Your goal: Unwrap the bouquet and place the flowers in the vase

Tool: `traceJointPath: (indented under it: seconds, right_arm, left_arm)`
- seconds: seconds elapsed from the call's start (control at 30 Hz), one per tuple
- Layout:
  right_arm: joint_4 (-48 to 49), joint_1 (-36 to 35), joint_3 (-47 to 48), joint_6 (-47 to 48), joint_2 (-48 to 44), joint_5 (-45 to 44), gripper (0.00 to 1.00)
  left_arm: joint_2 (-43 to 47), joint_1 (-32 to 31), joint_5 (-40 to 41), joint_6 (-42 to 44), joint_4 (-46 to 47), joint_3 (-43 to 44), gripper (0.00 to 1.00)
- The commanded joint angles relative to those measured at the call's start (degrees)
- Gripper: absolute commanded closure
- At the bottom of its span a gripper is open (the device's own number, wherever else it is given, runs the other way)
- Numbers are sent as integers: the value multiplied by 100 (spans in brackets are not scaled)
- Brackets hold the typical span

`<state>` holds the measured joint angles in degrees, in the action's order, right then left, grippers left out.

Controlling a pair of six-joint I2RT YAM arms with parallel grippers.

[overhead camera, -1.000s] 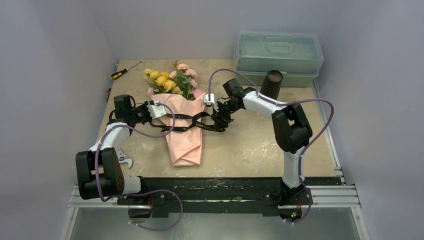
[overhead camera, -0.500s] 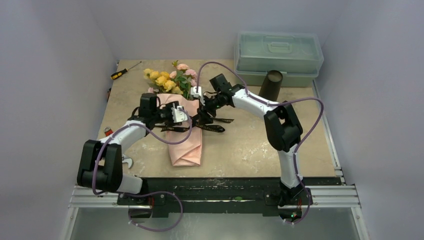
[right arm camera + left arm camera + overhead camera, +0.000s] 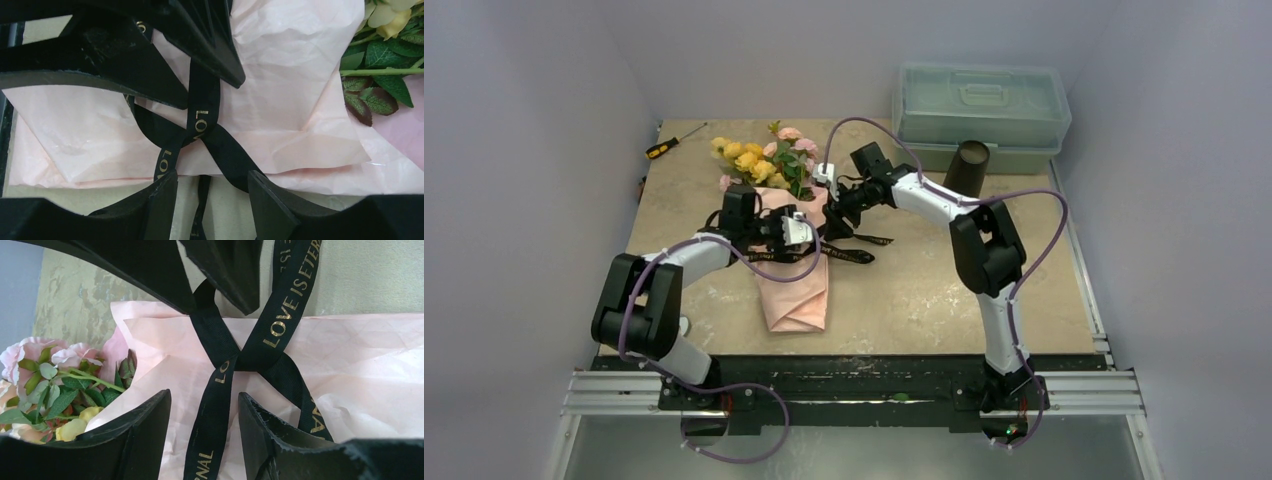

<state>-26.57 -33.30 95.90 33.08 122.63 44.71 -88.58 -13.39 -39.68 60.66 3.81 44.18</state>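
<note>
Top external view: your bouquet (image 3: 792, 275) lies on the table (image 3: 944, 290) left of centre. Its pink paper cone points to 6 o'clock and the flowers (image 3: 759, 160) fan out at 12 o'clock. The black ribbon (image 3: 856, 257) crosses the paper at mid-length, with loose tails trailing toward 3 o'clock. Your left gripper (image 3: 804, 232) reaches in from 9 o'clock and your right gripper (image 3: 831, 203) from 2 o'clock. The 2 meet nose to nose over the ribbon's crossing. The vase (image 3: 969, 165) stands upright at 2 o'clock from the bouquet, well apart from it and just in front of a translucent lidded box (image 3: 981, 100). A screwdriver (image 3: 669, 145) lies near the far left corner, at 11 o'clock.

Left wrist view: your left jaws stand apart. Its 2 fingers (image 3: 145, 440) frame 1 strand of gold-lettered ribbon that runs down the gap, clear of both. The crossing sits just ahead at 12 o'clock on the paper, with the right gripper's fingers beyond it, also apart, astride another strand. Blooms and leaves show at 9 o'clock.

Right wrist view: your right jaws are apart too. A thin strand passes between the 2 fingers (image 3: 270, 210) without being pinched. The crossing lies at 12 o'clock against the creased paper, and the left gripper's spread fingers sit above it. Green leaves show at 2 o'clock.
</note>
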Motion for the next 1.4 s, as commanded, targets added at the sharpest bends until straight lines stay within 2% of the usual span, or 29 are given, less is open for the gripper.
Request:
traceJointPath:
  seconds: [0.0,0.17,0.37,0.43,0.5,0.6,0.63,1.07,1.37]
  right_arm:
    - [-164,-34,252,54,-88,128,43]
    - [-146,-119,11,-41,-271,230,46]
    - [63,-251,-196,-266,-194,122,50]
    - [64,-250,-188,-259,-138,66,58]
    - [-5,-252,-147,-164,-83,89,74]
    - [-228,-232,-84,19,-77,30,98]
    - [-249,-223,-136,52,-110,-7,100]
    - [-488,81,-774,191,-709,-301,100]
    - [-642,316,-909,254,-931,-434,100]
  left_arm:
    - [-119,-110,-35,101,181,214,50]
    - [-162,-120,50,-39,313,202,64]
    - [-93,-120,139,-269,504,169,89]
    - [-50,-120,181,-304,529,142,95]
    - [15,-120,265,-432,606,132,100]
    - [121,-6,439,-801,787,155,100]
    - [151,87,478,-949,834,181,100]
    - [846,2286,534,-3228,866,722,100]
    - [1140,3792,698,-3418,185,792,100]
